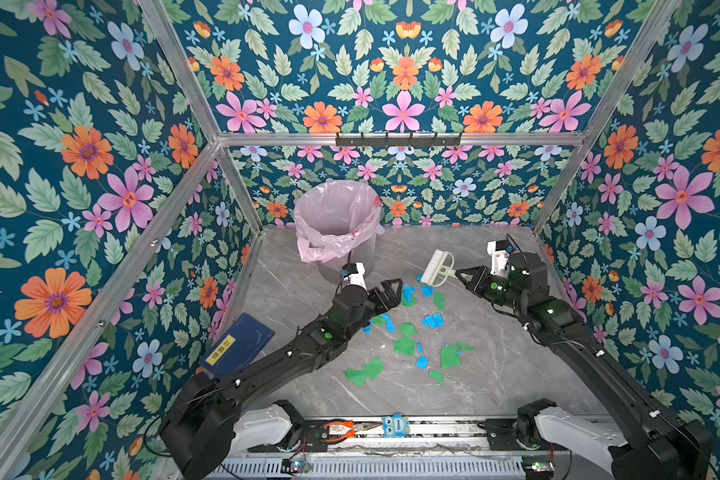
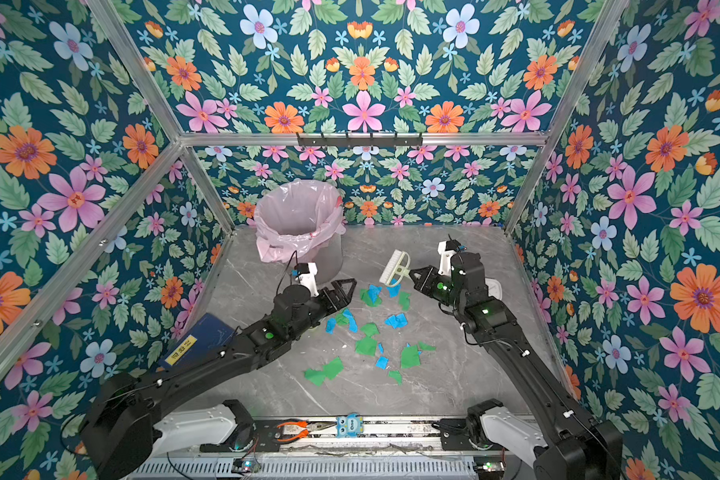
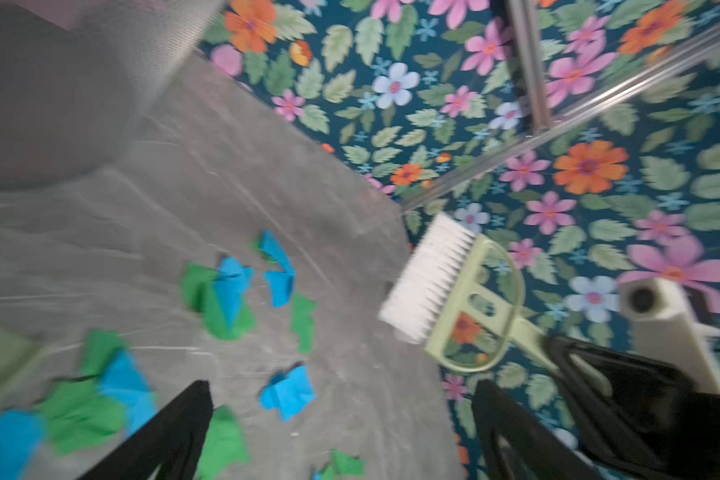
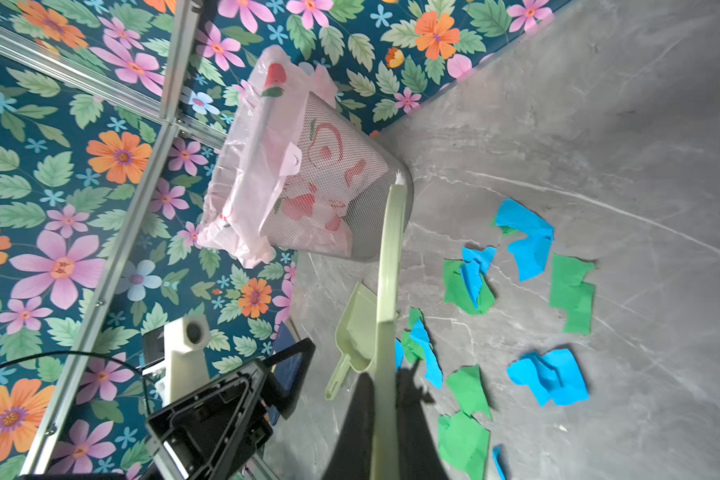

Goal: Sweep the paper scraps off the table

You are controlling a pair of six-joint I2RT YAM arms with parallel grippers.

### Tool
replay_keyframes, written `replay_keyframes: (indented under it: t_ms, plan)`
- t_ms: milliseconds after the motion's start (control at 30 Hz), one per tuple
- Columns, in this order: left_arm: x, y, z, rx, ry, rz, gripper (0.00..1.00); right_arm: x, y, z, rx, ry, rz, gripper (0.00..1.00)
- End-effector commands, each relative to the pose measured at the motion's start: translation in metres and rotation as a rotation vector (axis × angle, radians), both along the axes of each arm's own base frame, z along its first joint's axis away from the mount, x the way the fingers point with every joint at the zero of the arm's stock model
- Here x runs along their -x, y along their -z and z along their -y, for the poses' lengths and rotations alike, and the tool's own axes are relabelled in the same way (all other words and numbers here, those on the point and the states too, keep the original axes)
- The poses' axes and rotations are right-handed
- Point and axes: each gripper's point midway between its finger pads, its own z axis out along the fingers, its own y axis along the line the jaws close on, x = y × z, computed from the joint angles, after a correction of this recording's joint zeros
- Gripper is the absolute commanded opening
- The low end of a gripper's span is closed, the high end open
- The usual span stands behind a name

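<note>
— Where's the mess, then?

— The paper scraps (image 1: 406, 345) lie loose on the table (image 1: 495, 374), all on the open side of the bin (image 4: 341, 174). They start close to its foot and trail away from it.

— Anything in the bin?

— Only its pink bag (image 1: 333, 216), as far as I can see. No scraps.

— And the claws?

— The right gripper (image 1: 458, 273) is clamped tight on the handle of the brush (image 1: 437, 268). The brush hangs clear of the table beside the bin, over the scraps nearest it. Its handle runs back along the arm and the bristle row lies crosswise to that. The bristles face towards the bin rather than down, so I'd say it has to tip over before it can sweep.

— The other one?

— The left gripper (image 1: 395, 295) is spread wide with nothing in it. It hovers beside the bin, over the near edge of the scraps.

— No dustpan?

— The dustpan (image 4: 356, 328) lies flat on the table by the bin's foot, empty, with its handle pointing away from the bin. The left gripper is much the nearer to it. In both top views that arm hides it.

— So which way does the sweep go?

— Most of the scraps lie beyond the brush, away from the bin. My guess is they get drawn back across to the dustpan.
</note>
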Motion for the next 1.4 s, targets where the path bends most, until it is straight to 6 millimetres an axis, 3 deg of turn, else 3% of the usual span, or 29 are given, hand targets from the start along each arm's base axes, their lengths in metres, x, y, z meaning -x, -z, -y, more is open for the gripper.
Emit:
replay_keyframes:
  t_ms: [0, 100, 300, 400, 533, 800, 933, 1367]
  plan:
    - [0.017, 0.047, -0.063, -0.243, -0.149, -0.083, 1.0, 0.003, 0.004, -0.003, 0.008, -0.026, -0.011, 0.0]
    - [0.033, 0.056, -0.087, -0.166, -0.199, -0.11, 0.97, 0.004, 0.006, -0.004, 0.005, -0.033, -0.021, 0.0]
    - [0.06, 0.079, -0.114, 0.097, -0.278, -0.087, 0.88, 0.004, 0.011, -0.009, 0.009, -0.064, -0.035, 0.0]
    - [0.066, 0.087, -0.126, 0.13, -0.324, -0.109, 0.85, 0.002, 0.013, -0.012, 0.005, -0.078, -0.042, 0.0]
    - [0.069, 0.096, -0.128, 0.151, -0.344, -0.151, 0.86, -0.002, 0.015, -0.016, 0.001, -0.092, -0.048, 0.0]
    - [0.07, 0.105, -0.103, 0.209, -0.289, -0.283, 0.87, -0.004, 0.019, -0.019, -0.008, -0.103, -0.058, 0.0]
    - [0.072, 0.122, -0.098, 0.213, -0.289, -0.344, 0.87, -0.006, 0.022, -0.021, -0.01, -0.114, -0.063, 0.0]
    - [0.072, 0.144, -0.133, 0.253, -0.439, -0.265, 0.85, -0.009, 0.025, -0.022, -0.011, -0.119, -0.064, 0.0]
